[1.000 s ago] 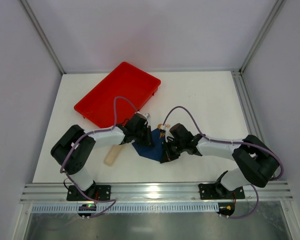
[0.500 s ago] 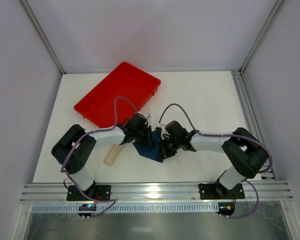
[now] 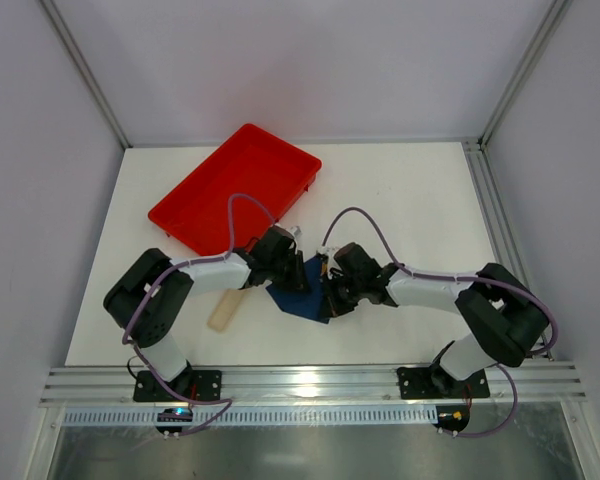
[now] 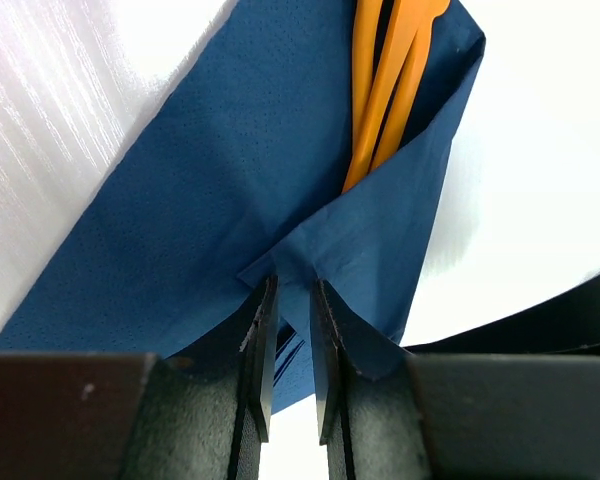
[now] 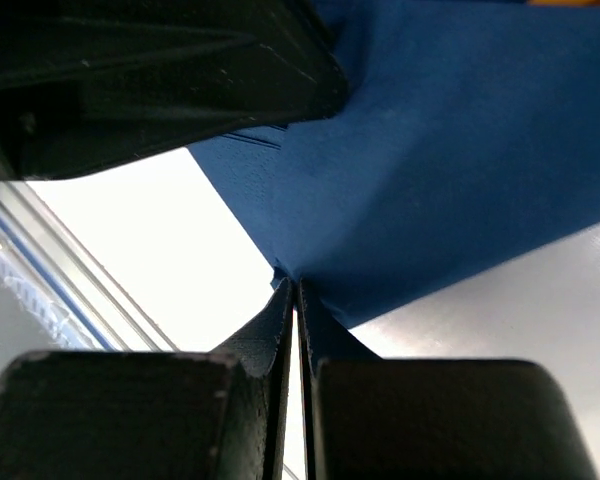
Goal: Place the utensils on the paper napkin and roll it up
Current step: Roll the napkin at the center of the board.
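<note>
Top view: the paper napkin (image 3: 298, 300) lies on the white desk (image 3: 410, 200) near its middle, between the two wrists and largely covered by them. Seen from the napkin, the red tray (image 3: 235, 190) sits at 11 o'clock, well apart and set at an angle. The beige strip (image 3: 225, 310) lies flat at 9 o'clock, beside the left forearm and off the napkin.

Left pincer (image 4: 290, 345): it reaches the napkin from 10 o'clock in the top view. In my left wrist view the jaws stand only a narrow slot apart. A raised fold of the napkin runs up to a peak right at the fingertips (image 4: 263, 330), with blue paper showing in the slot. I read that as jaws open over the napkin's folded flap.

Utensils (image 4: 385, 95): orange handles lie close together on the napkin, at 12 to 1 o'clock from the left fingertips. Their near ends go under the lifted flap. Their far ends run out of frame, so I cannot tell which piece is which.

Right pincer (image 5: 293, 300): it is at the napkin's 3 o'clock side in the top view. The jaws are fully together, and the napkin's edge is drawn up to a point exactly at the tips, so the pincer is pinched on the paper's edge. White desk shows on both sides below that edge.
</note>
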{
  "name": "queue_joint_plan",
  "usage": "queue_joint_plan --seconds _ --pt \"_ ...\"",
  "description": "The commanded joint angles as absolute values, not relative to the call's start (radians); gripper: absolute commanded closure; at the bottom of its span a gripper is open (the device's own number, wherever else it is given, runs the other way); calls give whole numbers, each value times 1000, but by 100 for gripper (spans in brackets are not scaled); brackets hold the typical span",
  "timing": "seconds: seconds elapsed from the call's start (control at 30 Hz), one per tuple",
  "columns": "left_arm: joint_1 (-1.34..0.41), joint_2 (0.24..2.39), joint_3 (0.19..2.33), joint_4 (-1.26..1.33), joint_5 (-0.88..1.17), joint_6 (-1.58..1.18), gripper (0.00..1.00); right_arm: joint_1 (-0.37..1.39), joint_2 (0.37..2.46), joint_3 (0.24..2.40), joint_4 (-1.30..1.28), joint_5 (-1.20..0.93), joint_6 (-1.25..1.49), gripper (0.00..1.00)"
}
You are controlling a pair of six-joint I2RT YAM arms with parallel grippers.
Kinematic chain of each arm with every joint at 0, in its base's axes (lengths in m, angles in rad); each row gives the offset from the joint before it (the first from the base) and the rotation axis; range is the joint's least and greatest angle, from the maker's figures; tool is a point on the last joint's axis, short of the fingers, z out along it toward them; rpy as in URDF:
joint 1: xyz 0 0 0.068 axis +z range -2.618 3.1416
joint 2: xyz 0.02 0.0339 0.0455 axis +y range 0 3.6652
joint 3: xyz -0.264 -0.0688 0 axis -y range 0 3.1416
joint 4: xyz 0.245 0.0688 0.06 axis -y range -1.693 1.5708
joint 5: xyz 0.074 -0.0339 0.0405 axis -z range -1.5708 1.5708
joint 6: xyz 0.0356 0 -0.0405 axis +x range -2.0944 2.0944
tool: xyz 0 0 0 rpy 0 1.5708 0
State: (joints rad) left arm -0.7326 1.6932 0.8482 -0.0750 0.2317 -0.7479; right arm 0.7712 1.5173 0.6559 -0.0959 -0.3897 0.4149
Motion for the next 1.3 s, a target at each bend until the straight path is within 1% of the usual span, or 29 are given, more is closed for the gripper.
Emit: queue_joint_plan --seconds 0.0,0.23,0.3,0.43,0.57,0.67,0.87,1.1,1.27 --pt "-735 1707 830 -66 233 -778 76 775 1476 631 -138 -307 403 95" --pt "-749 1706 782 32 256 -885 75 776 1399 612 -207 -216 428 95" --pt "-752 1707 781 40 252 -897 75 775 1349 652 -250 -190 439 96" --pt "-755 1717 775 54 239 -925 75 775 1324 765 -305 -47 454 96" --pt "-759 1712 756 84 235 -951 74 775 1402 871 -305 32 451 96" --pt "-758 1710 765 64 222 -950 74 773 1486 952 -313 46 452 96" --pt "-759 1712 756 69 215 -966 75 775 1635 999 -324 83 469 96" --pt "-759 1697 749 57 198 -969 75 775 1672 979 -324 80 462 96" --pt "-759 1700 752 52 195 -979 75 775 1677 1002 -342 95 445 96"
